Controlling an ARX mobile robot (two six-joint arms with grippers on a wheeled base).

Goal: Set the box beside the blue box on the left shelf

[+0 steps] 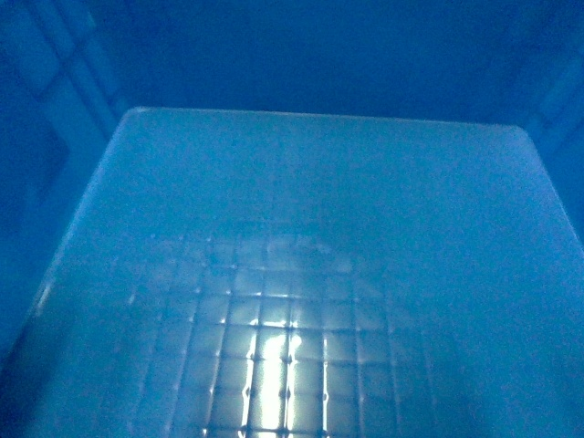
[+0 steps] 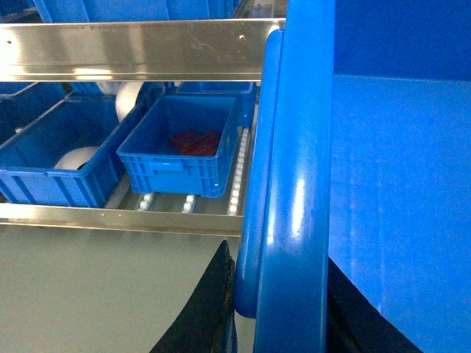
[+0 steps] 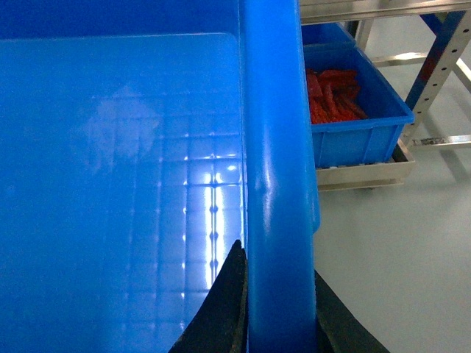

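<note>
The box (image 1: 301, 274) is up in my two grippers, off the shelf, so close to my head camera that its grid floor and far wall fill that view. I judge the lift done and the placing all to come: it is not yet on the rollers.

My left gripper (image 2: 280, 309) is clamped on the box's left rim, one dark finger (image 2: 206, 309) outside the wall and one inside. My right gripper (image 3: 276, 309) grips the right rim the same way, its fingers (image 3: 224, 309) pinching the thick edge from both sides.

Past the left rim lies the shelf (image 2: 125, 217), and on its rollers a small blue box (image 2: 184, 147) with something red inside, and beside it on the left a larger bin (image 2: 51, 158). Between the small box and my rim shows a strip of bare rollers; that, I think, is where I must go.
</note>
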